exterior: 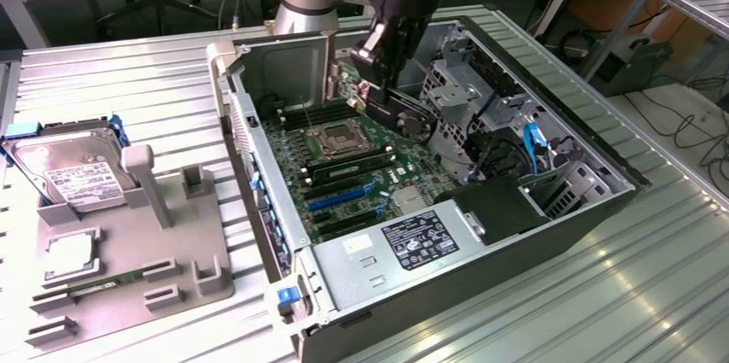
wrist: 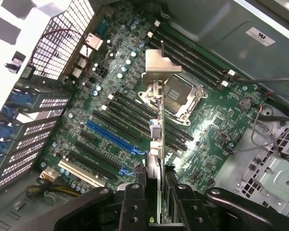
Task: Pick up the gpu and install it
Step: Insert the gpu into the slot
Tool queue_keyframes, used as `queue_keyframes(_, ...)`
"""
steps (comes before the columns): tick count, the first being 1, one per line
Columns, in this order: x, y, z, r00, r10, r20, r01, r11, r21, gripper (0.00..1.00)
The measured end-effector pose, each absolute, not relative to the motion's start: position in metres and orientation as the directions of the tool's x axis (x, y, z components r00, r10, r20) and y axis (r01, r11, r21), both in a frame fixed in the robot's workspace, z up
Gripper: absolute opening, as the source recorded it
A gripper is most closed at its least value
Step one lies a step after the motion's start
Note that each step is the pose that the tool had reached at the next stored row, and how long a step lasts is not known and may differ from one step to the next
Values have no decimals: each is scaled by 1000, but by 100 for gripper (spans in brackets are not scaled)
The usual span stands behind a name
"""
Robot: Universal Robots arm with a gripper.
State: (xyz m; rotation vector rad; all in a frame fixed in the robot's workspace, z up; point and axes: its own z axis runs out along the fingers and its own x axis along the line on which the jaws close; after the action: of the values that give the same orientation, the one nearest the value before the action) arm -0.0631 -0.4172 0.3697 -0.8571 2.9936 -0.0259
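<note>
gpu (wrist: 155,130) edge-on between fingers (wrist: 134,202)

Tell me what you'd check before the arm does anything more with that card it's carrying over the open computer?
1. Card gripped: ok. The gripper is shut on the gpu, fingers either side of its edge.
2. Card clear of the board: ok. It hangs above the motherboard, not seated.
3. Blue slot unoccupied: ok.
4. Card lined up with that slot: not ok; it hangs nearer the processor socket.
5. Bracket facing the case's rear openings: cannot tell.
6. Loose cables away from the slot: ok.
</note>
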Motion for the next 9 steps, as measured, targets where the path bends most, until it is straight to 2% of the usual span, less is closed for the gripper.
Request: queue_keyframes(9, -63, -417, 370, -816, -577, -22, -577, 817, -24, 26)
